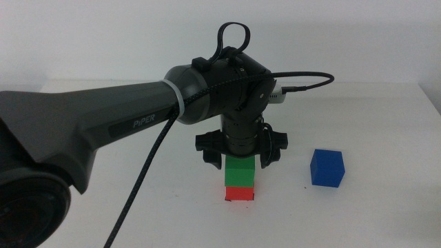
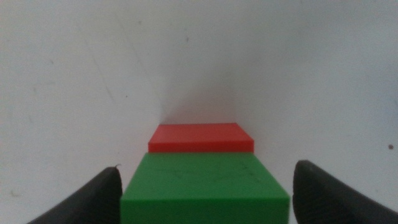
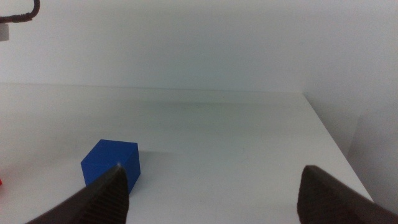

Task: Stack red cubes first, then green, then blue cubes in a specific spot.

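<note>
Two dark jaws of my left tool (image 1: 238, 153) stand apart on either side of the small matte green cube (image 1: 240, 173), which sits on the matte red cube (image 1: 240, 193) at the marked spot. My right tool (image 3: 211, 186) waits, jaws apart, near the matte deep-blue cube (image 1: 326, 167) on the white surface (image 1: 386, 124). Green looks placed; blue should go next, I judge.

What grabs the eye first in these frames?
The big dark left arm reaching in over mid-table, its left gripper open with a jaw on either side of the green cube. That cube sits on the red cube, a two-high stack. The blue cube stands alone on the white table to the stack's right, in front of the open right gripper.
</note>
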Robot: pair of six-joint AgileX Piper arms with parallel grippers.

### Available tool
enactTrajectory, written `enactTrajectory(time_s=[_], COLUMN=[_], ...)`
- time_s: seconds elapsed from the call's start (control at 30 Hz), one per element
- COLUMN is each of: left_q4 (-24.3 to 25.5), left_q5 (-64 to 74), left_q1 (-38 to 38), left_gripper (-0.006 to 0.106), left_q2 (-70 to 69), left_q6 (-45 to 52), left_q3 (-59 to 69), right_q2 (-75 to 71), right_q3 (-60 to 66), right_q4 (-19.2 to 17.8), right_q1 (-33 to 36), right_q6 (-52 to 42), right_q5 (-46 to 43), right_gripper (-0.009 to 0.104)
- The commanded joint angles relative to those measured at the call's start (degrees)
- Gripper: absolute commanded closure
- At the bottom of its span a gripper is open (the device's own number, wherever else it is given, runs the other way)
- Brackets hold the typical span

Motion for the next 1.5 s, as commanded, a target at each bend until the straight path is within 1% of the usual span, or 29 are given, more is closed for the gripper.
enactTrajectory(time_s=[0.0, 0.07, 0.13, 0.17, 0.23, 0.3, 0.33, 0.37, 0.47, 0.57, 0.6, 0.67, 0.73, 1.1, 1.13, 1.17, 1.2, 1.23, 1.27, 1.33, 1.37, 1.4, 1.47], left_q4=[0.11, 0.26, 0.48, -0.16, -3.21, -5.07, -5.10, -5.10, -5.67, -10.03, -10.88, -11.08, -10.26, -10.18, -10.18, -10.18, -10.18, -10.18, -10.18, -10.18, -10.18, -10.18, -10.18], left_q5=[-0.55, 0.37, 1.98, 3.25, 7.81, 10.08, 10.08, 10.08, 10.08, 2.84, 0.54, -0.94, 0.00, 1.09, 1.09, 1.09, 1.09, 0.99, 0.87, 0.71, 0.60, 0.60, 0.60], left_q1=[-0.06, -0.06, 0.05, 0.36, 1.18, 1.92, 2.09, 2.19, 2.58, 2.60, 2.60, 2.60, 2.60, 2.60, 2.60, 2.60, 2.60, 2.60, 2.60, 2.60, 2.60, 2.60, 2.60], left_gripper=[0.007, 0.007, 0.007, 0.007, 0.007, 0.007, 0.007, 0.007, 0.007, 0.007, 0.007, 0.007, 0.007, 0.007, 0.007, 0.007, 0.007, 0.007, 0.007, 0.007, 0.007, 0.007, 0.007], left_q2=[-1.49, -4.68, -9.81, -12.37, -19.10, -24.99, -28.32, -32.03, -45.50, -58.29, -61.69, -66.50, -68.56, -69.55, -69.55, -69.55, -69.55, -69.53, -69.53, -69.53, -69.40, -69.40, -69.40], left_q6=[1.43, 4.15, 9.82, 13.81, 26.94, 34.20, 38.67, 41.18, 42.18, 42.65, 42.65, 41.80, 40.47, 40.49, 40.49, 40.49, 40.49, 40.49, 40.49, 40.49, 40.49, 40.49, 40.49], left_q3=[-0.53, -1.28, -2.01, -2.29, -2.55, -2.55, -1.85, -0.73, 7.44, 17.53, 20.02, 22.49, 22.87, 22.73, 22.73, 22.73, 22.73, 22.73, 22.73, 22.73, 22.73, 22.73, 22.73], right_q2=[-0.21, -0.21, -0.21, -0.21, -0.21, -0.21, -0.21, -0.21, -0.21, -0.21, -0.21, -0.21, -0.21, -0.21, -0.21, -0.21, -0.21, -0.21, 0.60, 7.24, 12.38, 17.92, 28.76], right_q3=[0.16, 0.16, 0.16, 0.16, 0.16, 0.16, 0.16, 0.16, 0.16, 0.16, 0.16, 0.16, 0.16, 0.16, 0.16, 0.16, 0.16, -0.84, -3.90, -11.01, -15.54, -20.32, -29.86], right_q4=[-0.30, -0.30, -0.30, -0.30, -0.30, -0.30, -0.30, -0.30, -0.30, -0.30, -0.30, -0.30, -0.30, -0.30, -0.30, -1.16, -0.30, 2.46, 3.59, 2.84, 3.25, 5.13, 11.66], right_q1=[-0.50, -0.50, -0.50, -0.50, -0.50, -0.50, -0.50, -0.50, -0.50, -0.50, -0.50, -0.50, -0.50, -0.50, -0.50, -0.50, -0.50, -0.50, -0.50, -0.50, -0.50, -0.50, -0.50], right_q6=[-0.28, -0.28, -0.28, -0.28, -0.28, -0.28, -0.28, -0.28, -0.28, -0.28, -0.28, -0.28, -0.28, -0.28, -1.15, -2.86, -2.04, 1.26, 3.78, 5.08, 4.89, 4.78, 1.00], right_q5=[-0.75, -0.75, -0.75, -0.75, -0.75, -0.75, -0.75, -0.75, -0.75, -0.75, -0.75, -0.75, -0.75, -0.75, -3.24, -7.14, -9.50, -8.05, -3.66, 8.02, 12.94, 16.58, 26.51], right_gripper=[0.002, 0.002, 0.002, 0.002, 0.002, 0.002, 0.002, 0.002, 0.002, 0.002, 0.002, 0.002, 0.002, 0.002, 0.002, 0.002, 0.002, 0.002, 0.002, 0.002, 0.002, 0.002, 0.002])
